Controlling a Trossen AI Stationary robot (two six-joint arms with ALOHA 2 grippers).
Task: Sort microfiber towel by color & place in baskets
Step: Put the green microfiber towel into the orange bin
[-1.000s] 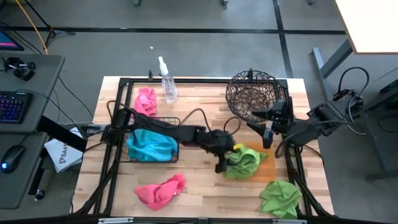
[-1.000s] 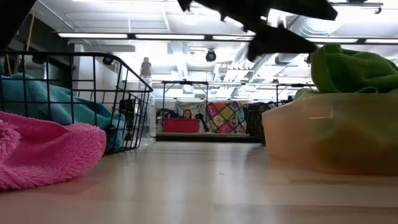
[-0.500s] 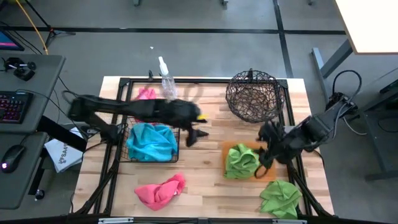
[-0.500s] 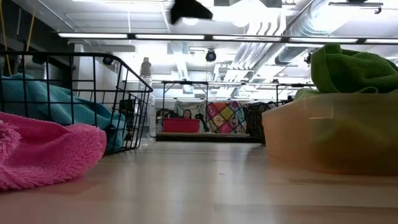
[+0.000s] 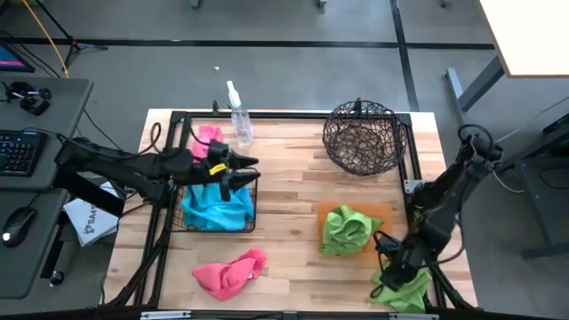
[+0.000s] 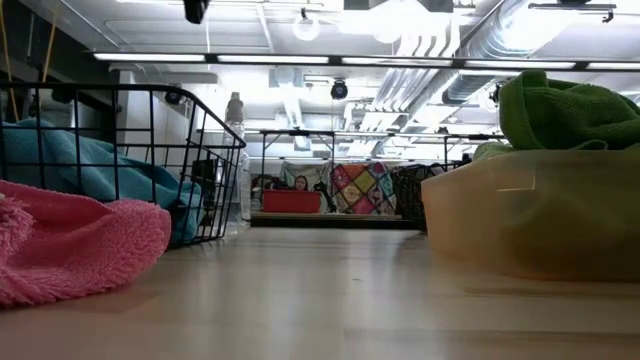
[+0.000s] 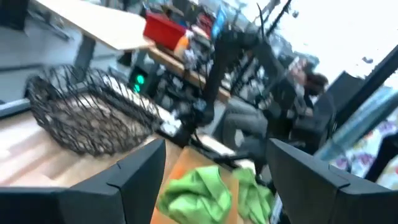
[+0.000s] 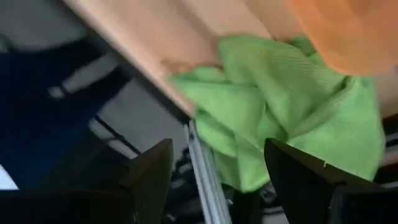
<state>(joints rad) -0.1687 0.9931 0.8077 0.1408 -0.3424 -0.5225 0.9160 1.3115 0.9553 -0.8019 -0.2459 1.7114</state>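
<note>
The left pincer (image 5: 242,174) hangs over the black wire basket (image 5: 251,222), fingers apart and holding nothing; a teal towel (image 5: 213,205) lies in that basket. A pink towel (image 5: 209,140) sits just behind the basket, and another pink towel (image 5: 229,272) lies near the tabletop (image 5: 289,191) front edge. The round woven bowl (image 5: 364,136) stands at the back right. A green towel (image 5: 345,230) fills the orange tray (image 5: 384,240). The right pincer (image 5: 391,267) hovers over a second green towel (image 5: 404,289) at the front right corner, fingers spread.
</note>
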